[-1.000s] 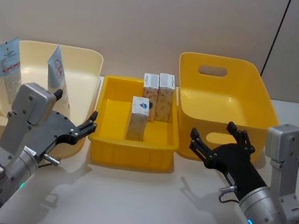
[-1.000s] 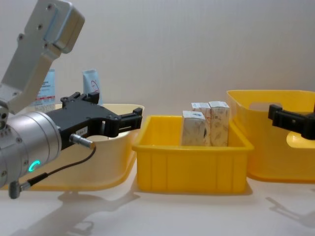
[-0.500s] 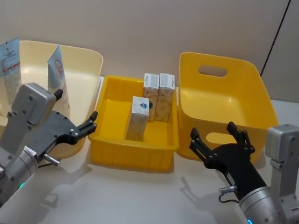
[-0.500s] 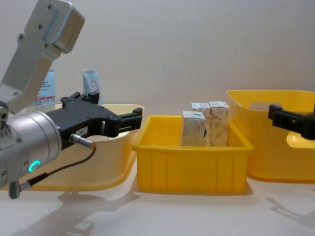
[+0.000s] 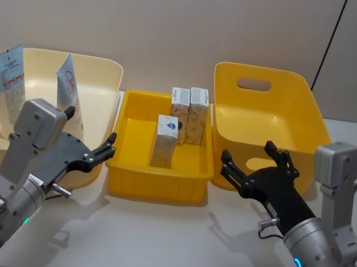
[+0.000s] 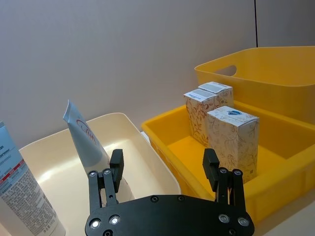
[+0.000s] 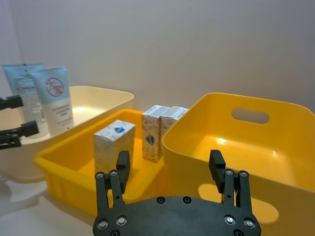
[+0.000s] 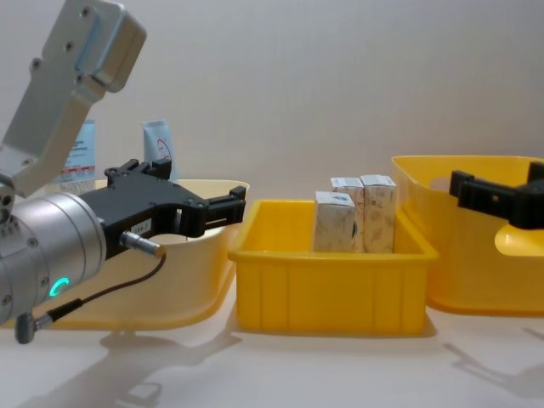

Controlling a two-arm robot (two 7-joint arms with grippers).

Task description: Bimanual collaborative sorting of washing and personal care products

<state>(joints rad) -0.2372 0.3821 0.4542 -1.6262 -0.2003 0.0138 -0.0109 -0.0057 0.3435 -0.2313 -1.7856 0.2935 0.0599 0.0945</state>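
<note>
Shifted slightly toward the yellow tray (image 5: 159,189) since a second ago: the right gripper (image 5: 249,160); the left gripper (image 5: 92,130) is held where it was.

Nearest, both grippers are held low above the table (image 5: 153,240), each with its jaws spread wide and nothing caught between them; the left is poised by the cream bin (image 5: 101,73) at the corner nearest the tray; the right is poised before the deep yellow bin (image 5: 268,111); between them three boxes are stood upright in the tray, a single box (image 5: 164,141) toward the front and a pair of boxes (image 5: 188,112) touching side by side behind it; farther left, two tubes (image 5: 67,88) are propped in the cream bin, crimped ends up, well apart from the boxes.
</note>
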